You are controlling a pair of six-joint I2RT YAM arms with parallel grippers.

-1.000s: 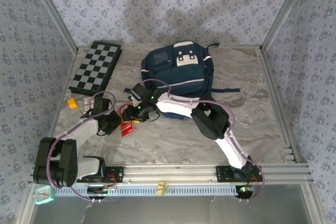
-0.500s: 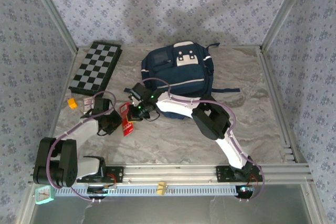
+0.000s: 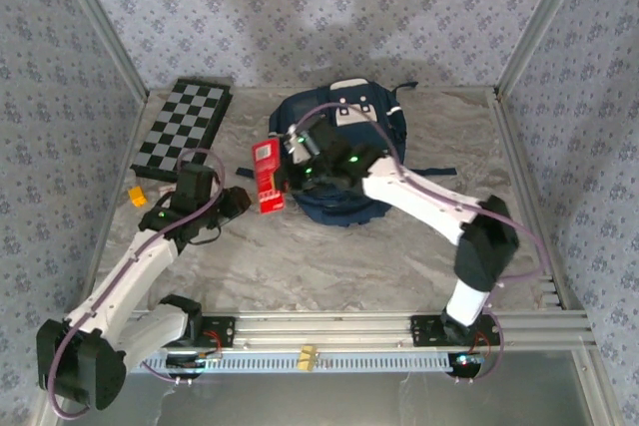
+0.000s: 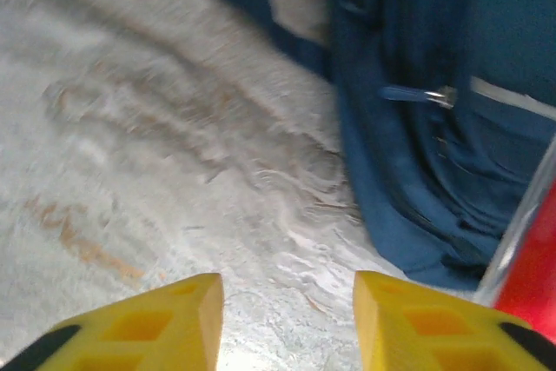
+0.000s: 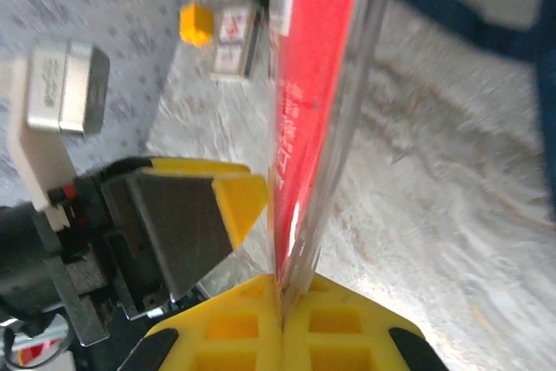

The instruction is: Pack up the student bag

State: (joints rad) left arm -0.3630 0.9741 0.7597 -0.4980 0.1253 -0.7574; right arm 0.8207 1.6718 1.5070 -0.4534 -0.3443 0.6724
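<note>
Two grippers I see: my right gripper (image 5: pixel 282 301) pinches a red packet (image 3: pixel 267 177) just beside the student bag (image 3: pixel 389 137); my left gripper (image 4: pixel 287 323) is spread over the table (image 4: pixel 174 128).

student bag (image 3: pixel 385 137) is navy with a white patch and stripe, packet (image 3: pixel 267 177) bright red, chessboard (image 3: pixel 185 129) black-and-white checks, table (image 3: pixel 329 261) grey marble swirls

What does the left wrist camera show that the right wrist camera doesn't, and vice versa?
Left wrist: the front of the navy blue fabric backpack with its silver zipper pull, beyond the open left gripper. Right wrist: a small yellow block, and the right gripper shut on the flat red plastic-wrapped packet. Shared: that packet and the grey marbled table.
</note>
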